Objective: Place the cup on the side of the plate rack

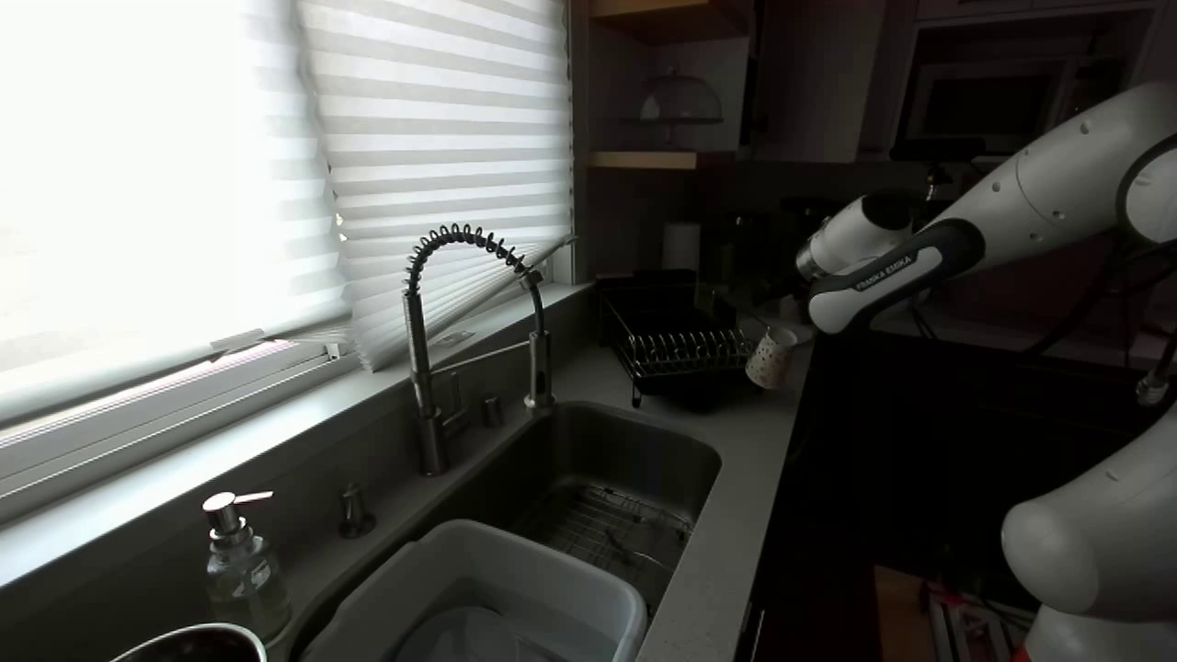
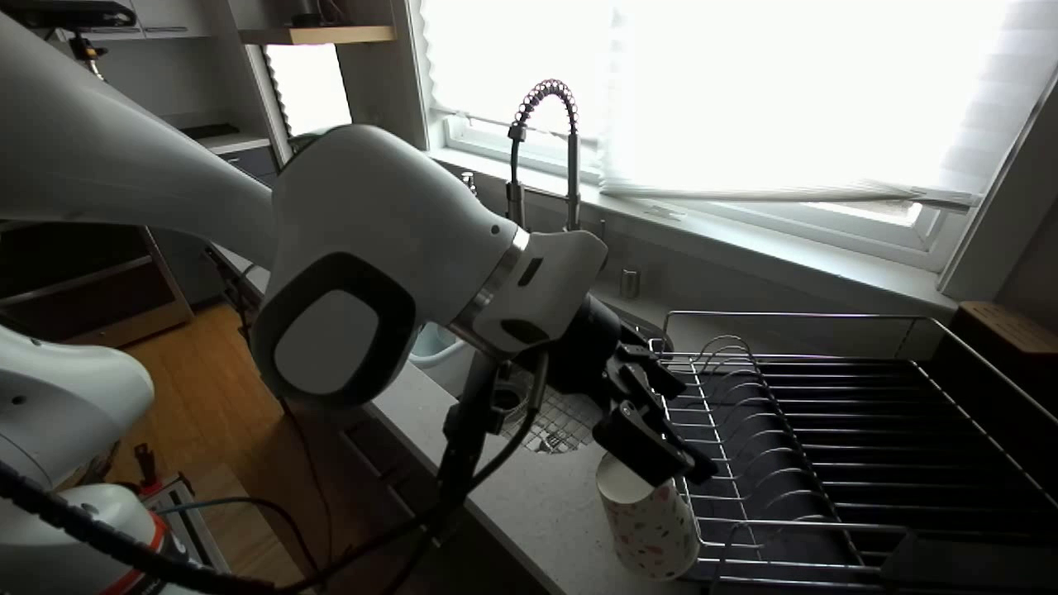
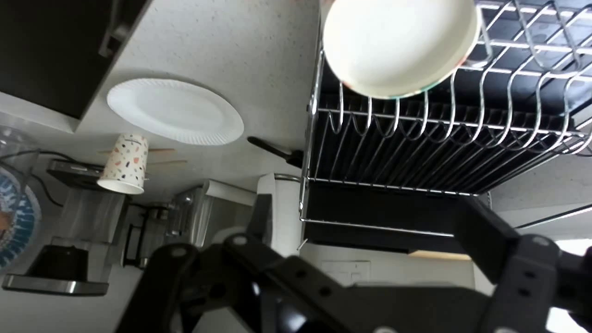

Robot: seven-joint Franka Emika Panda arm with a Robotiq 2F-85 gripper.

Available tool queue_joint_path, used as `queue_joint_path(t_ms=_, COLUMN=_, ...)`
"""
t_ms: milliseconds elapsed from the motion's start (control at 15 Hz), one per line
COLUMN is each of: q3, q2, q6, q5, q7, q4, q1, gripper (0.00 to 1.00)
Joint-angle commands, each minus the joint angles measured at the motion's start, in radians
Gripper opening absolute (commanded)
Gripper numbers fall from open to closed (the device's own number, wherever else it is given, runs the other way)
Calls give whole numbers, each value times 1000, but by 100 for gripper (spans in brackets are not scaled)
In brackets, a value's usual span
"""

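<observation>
Because the pale cup (image 2: 649, 529) is by the side of the plate rack (image 1: 685, 354), the putting step looks almost done. The cup leans with its mouth up, next to a corner of the rack. I can't tell if it touches the wires, or what holds it up. Just above it is the gripper (image 3: 365, 212). Its fingers (image 2: 649, 450) are wide apart, and the cup is not between them. So the next move should be a slow one: lift the arm (image 2: 388, 223) up and away, don't bump the cup, and look to see if it stays put. Farther off, on the counter (image 3: 208, 41), there is a white plate (image 3: 175, 111), with a second cup (image 3: 125, 164) near it.
</observation>
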Motion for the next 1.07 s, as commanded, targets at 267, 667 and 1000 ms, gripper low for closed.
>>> queue_joint_path(t_ms=267, q3=67, q2=-96, q6=-405, q5=-12, q7=142, q4=81, q1=-19, gripper=100)
queue_joint_path(t_ms=667, q3=-54, q2=-151, q6=-489, q5=-62, q7=214, q4=125, q1=153, gripper=100)
queue_joint_path(t_ms=1000, q3=-89, q2=-231, q6=-498, q5=-83, q7=206, q4=135, q1=228, gripper=100)
